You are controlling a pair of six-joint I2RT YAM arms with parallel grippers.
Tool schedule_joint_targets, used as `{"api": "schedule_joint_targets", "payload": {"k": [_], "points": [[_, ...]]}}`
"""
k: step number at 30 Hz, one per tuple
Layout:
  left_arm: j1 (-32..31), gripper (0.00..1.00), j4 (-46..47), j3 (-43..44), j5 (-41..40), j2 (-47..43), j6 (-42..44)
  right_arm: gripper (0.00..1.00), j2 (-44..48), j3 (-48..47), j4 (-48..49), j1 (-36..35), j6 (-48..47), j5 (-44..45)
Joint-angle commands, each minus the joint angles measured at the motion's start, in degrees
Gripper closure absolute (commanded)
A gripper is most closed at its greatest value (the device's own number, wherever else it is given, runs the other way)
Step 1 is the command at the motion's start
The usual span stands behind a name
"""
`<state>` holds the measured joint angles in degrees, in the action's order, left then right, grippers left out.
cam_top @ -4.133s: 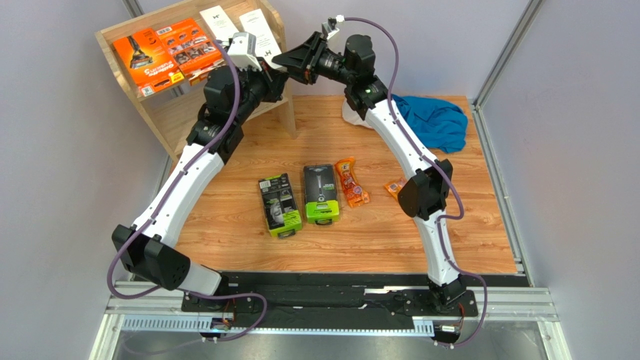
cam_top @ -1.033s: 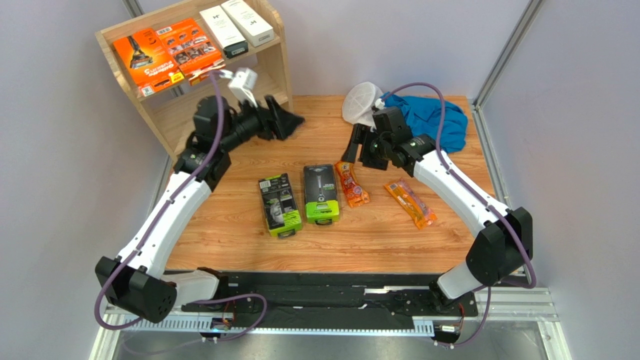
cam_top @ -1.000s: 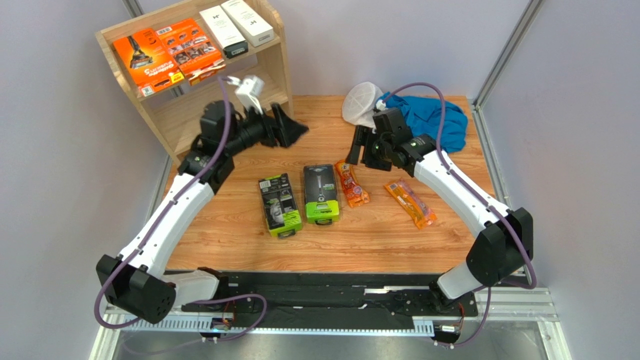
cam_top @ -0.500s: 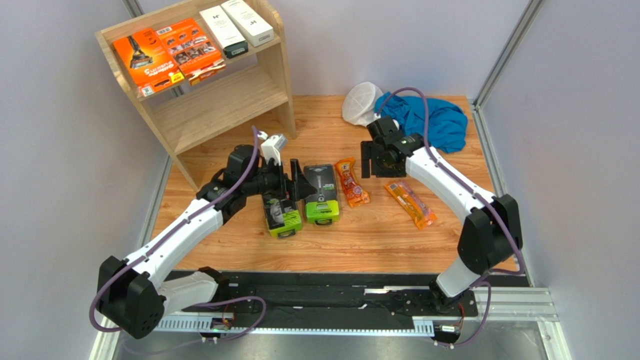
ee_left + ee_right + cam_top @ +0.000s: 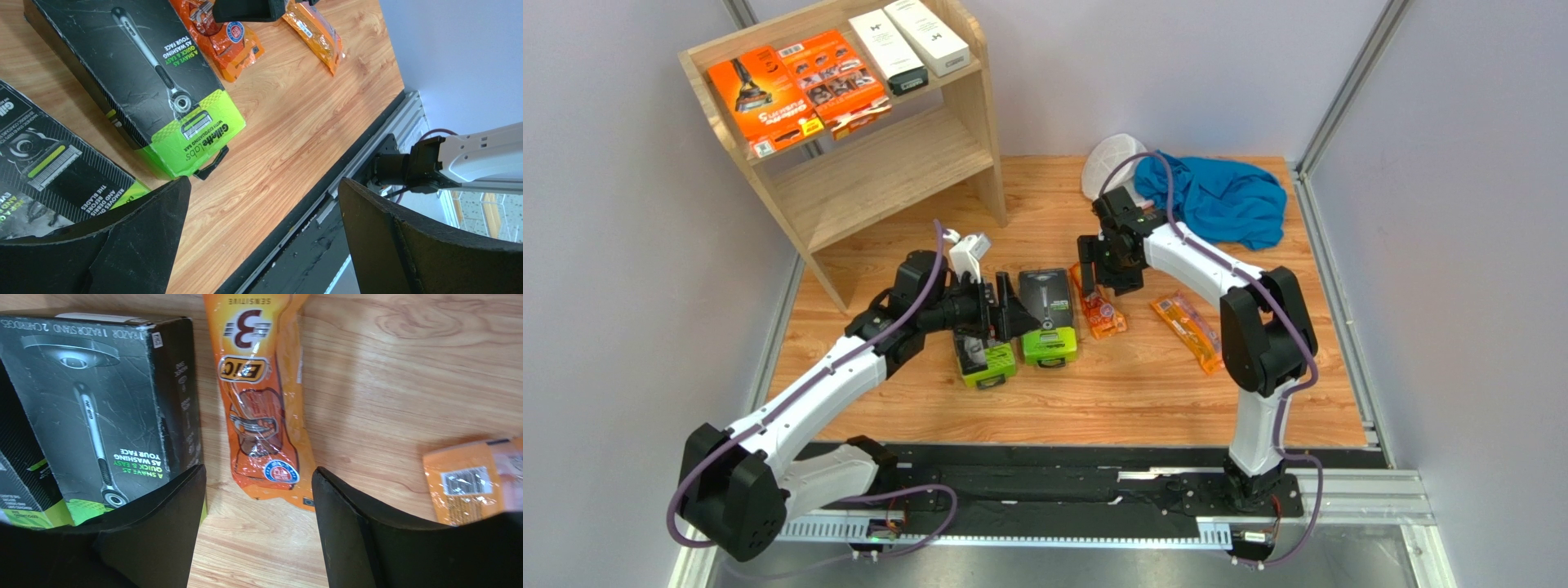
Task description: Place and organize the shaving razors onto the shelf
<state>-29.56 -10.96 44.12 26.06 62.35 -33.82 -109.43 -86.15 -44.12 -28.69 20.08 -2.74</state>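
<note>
Shaving razors lie in 2 places. On the top tier of the light-wood shelf (image 5: 891, 153), at the far left, rest 2 flat orange packs (image 5: 795, 83) and 2 slim white boxes (image 5: 909, 43). On the wooden table (image 5: 1136, 392), 4 more lie in a row: the left black-and-lime pack (image 5: 983, 358), the right black-and-lime pack (image 5: 1051, 321), the BIC orange packet (image 5: 1097, 306) and the second orange packet (image 5: 1192, 331).

The left gripper (image 5: 1008, 309) is well above the 2 black-and-lime packs, its fingers spread wide with nothing between them. The right gripper (image 5: 258, 478) is over the BIC orange packet, fingers apart on either side of its near end; whether they touch it cannot be told. A blue cloth (image 5: 1216, 196) and a white mesh cap (image 5: 1109, 157) lie at the far edge.
</note>
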Motion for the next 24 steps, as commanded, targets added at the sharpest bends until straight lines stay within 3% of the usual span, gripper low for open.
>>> {"api": "schedule_joint_targets", "payload": {"k": [1,13,17,20,24], "points": [[-0.15,0.01,2.52,-1.14,1.18,-1.61,-1.42,0.33,-1.92,-2.62,2.63,-0.05,-0.74,-2.79],[-0.15,0.01,0.77,-0.44,0.92,-1.70,0.07,0.35,-9.30,-6.05,2.20,-0.05,0.23,-3.41],[-0.15,0.01,0.42,-0.35,1.09,-1.61,0.16,0.42,-11.33,-6.84,0.70,-0.05,0.84,-2.27],[-0.15,0.01,0.24,-0.35,0.66,-2.05,-0.01,0.68,-11.51,-6.05,0.52,-0.05,1.02,-1.92],[-0.15,0.01,0.15,-0.61,0.39,-2.58,-0.19,0.87,-10.37,-4.21,1.22,-0.05,1.28,-0.95]]}}
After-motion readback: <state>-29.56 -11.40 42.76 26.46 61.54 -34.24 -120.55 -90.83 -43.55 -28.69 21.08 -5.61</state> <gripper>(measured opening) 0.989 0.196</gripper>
